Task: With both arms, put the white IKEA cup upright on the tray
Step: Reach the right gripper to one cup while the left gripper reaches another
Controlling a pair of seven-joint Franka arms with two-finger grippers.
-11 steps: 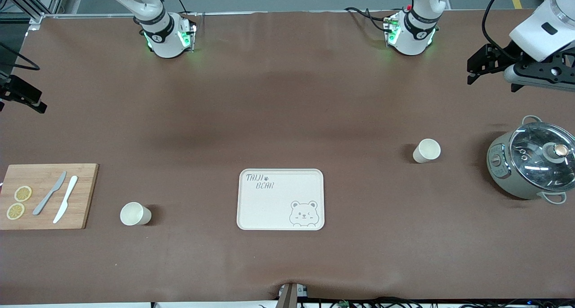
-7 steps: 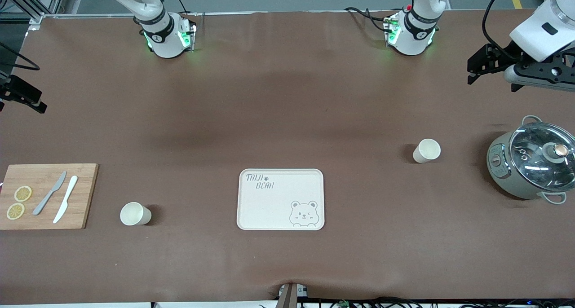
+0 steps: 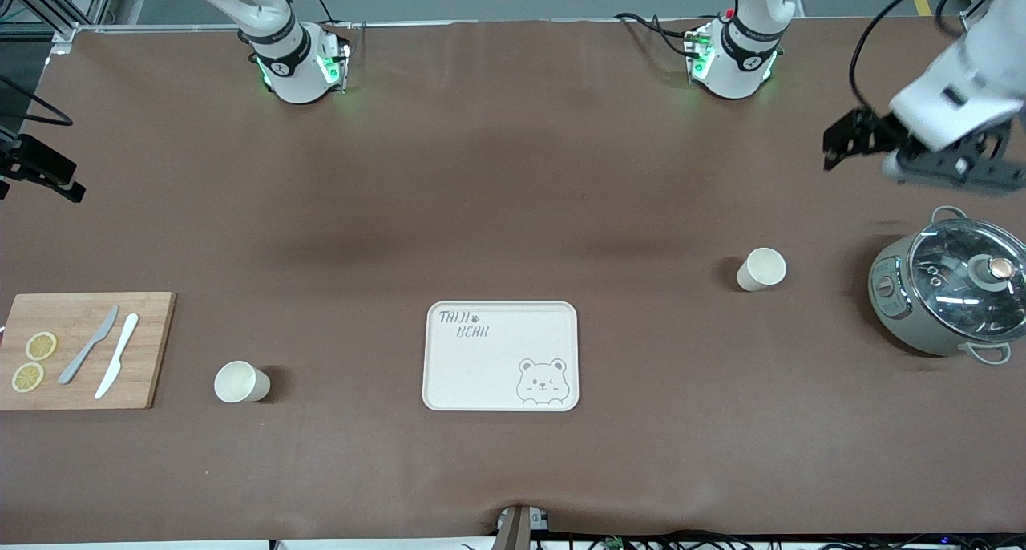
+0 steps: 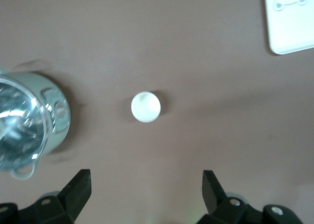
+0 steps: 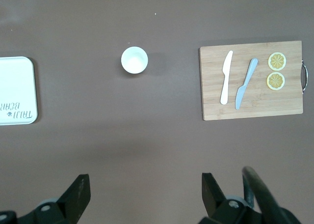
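The cream tray (image 3: pixel 501 356) with the bear drawing lies mid-table; its corner (image 4: pixel 292 22) and edge (image 5: pixel 17 90) show in the wrist views. One white cup (image 3: pixel 761 268) (image 4: pixel 145 106) stands upright toward the left arm's end, farther from the front camera than the tray. A second white cup (image 3: pixel 240 382) (image 5: pixel 134 60) stands upright toward the right arm's end. My left gripper (image 3: pixel 834 145) (image 4: pixel 146 194) hangs open and empty in the air over the table by the pot. My right gripper (image 3: pixel 48 169) (image 5: pixel 146 194) waits open and empty, high over the table's edge at its end.
A grey-green pot with a glass lid (image 3: pixel 950 289) (image 4: pixel 24 126) stands at the left arm's end, beside the first cup. A wooden cutting board (image 3: pixel 84 349) (image 5: pixel 251 80) carries two knives and two lemon slices, beside the second cup.
The left arm's hand has shifted a little toward the table's middle and tilted. The right arm, cups and tray have not moved.
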